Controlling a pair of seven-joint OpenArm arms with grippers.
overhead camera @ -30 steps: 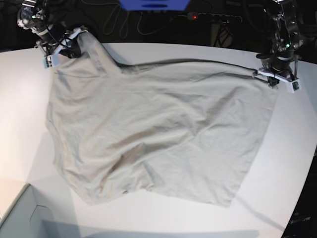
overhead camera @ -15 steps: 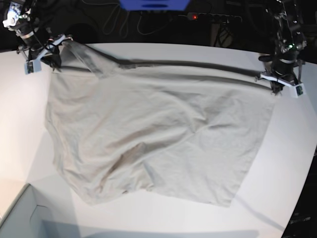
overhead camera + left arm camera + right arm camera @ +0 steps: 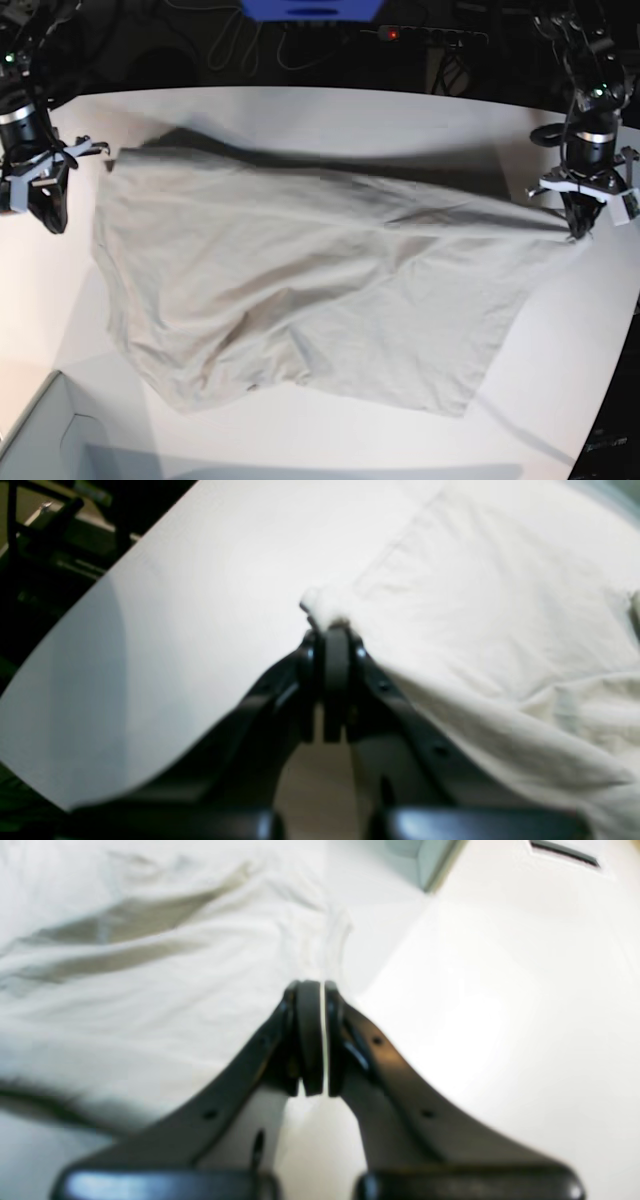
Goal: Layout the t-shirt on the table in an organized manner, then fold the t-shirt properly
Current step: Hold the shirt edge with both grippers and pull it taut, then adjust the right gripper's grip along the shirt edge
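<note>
A big white table (image 3: pixel 330 105) fills the base view, and dark cables and a blue thing (image 3: pixel 311 9) can be seen behind it at 12 o'clock; a grey box corner (image 3: pixel 40 440) is seen at 7 o'clock. The t-shirt (image 3: pixel 300 280) is spread over the middle of the table, and it is rumpled, with soft folds running across it; its far edge is lifted a little, and a dark shadow is cast on the table behind it. The near edge lies flat toward 6 o'clock.

The left gripper (image 3: pixel 581 231) is seen at 3 o'clock in the base view; its jaws are squeezed together on a corner of the t-shirt, and the cloth is pulled up to a point there. In the left wrist view (image 3: pixel 327 625), a small tuft of pale cloth is pinched at the tips, and the rest of the t-shirt (image 3: pixel 500 630) is seen toward 2 o'clock, with bare table (image 3: pixel 175 630) toward 9 o'clock.

The right gripper (image 3: pixel 52 215) is seen at 9 o'clock in the base view, just beside the t-shirt's edge but apart from it; nothing is held by it. In the right wrist view (image 3: pixel 317 990) its jaws are pressed together with only a thin line between them; the t-shirt (image 3: pixel 150 965) is seen toward 10 o'clock, and the white table (image 3: pixel 500 1015) toward 3 o'clock.
</note>
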